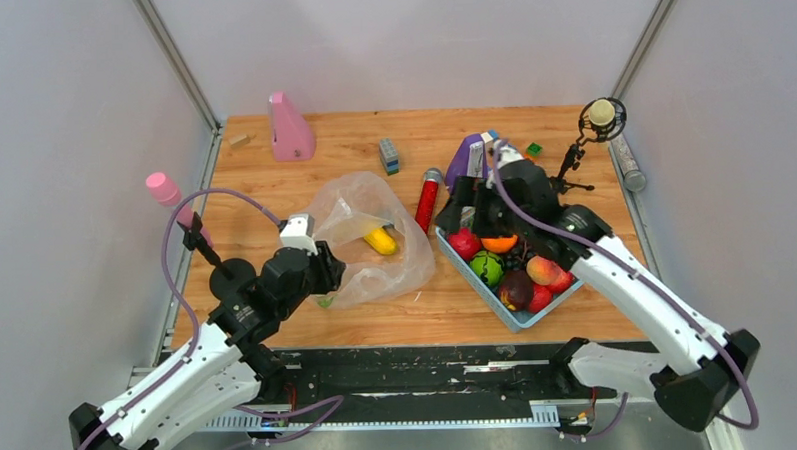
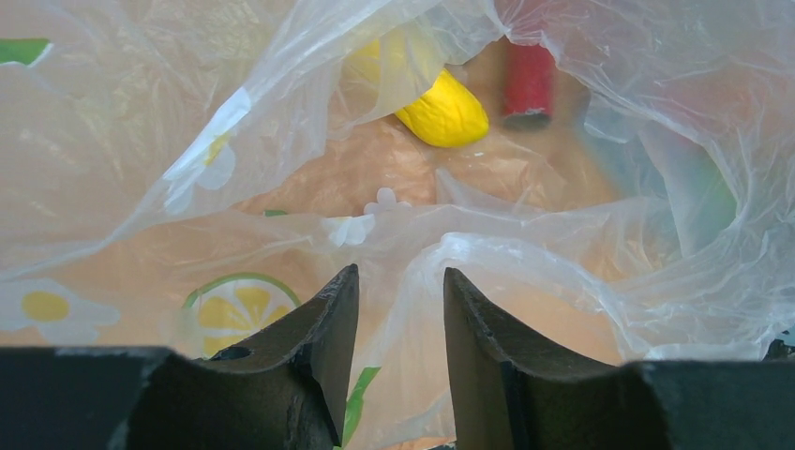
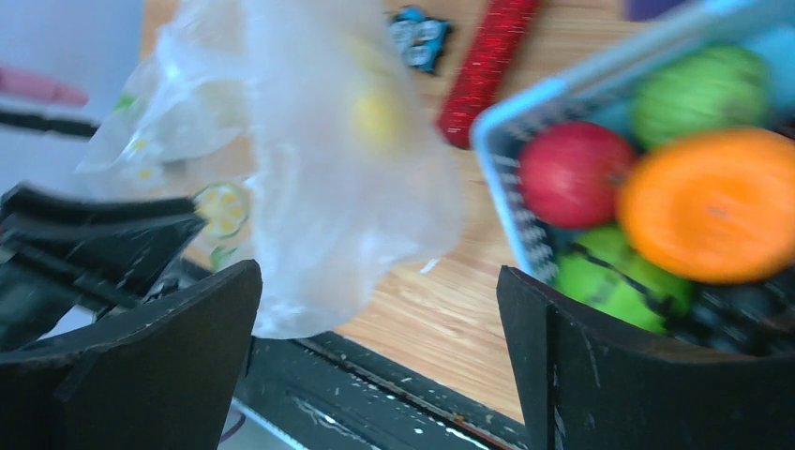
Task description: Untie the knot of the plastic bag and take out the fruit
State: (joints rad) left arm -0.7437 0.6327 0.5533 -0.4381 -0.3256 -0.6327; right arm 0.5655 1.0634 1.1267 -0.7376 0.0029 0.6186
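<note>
In the plastic bag, apparently one banana

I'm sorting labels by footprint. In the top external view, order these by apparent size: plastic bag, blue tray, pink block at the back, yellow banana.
1. plastic bag and blue tray: too alike to rank.
2. pink block.
3. yellow banana, seen through the bag's film.

The plastic bag lies in the middle of the desk, with the banana inside it. Just right of the bag lies a tube, and right of that the tray, which holds several fruits. The left end effector is at the near left edge of the bag. The right end effector is above the far left corner of the tray.
</note>
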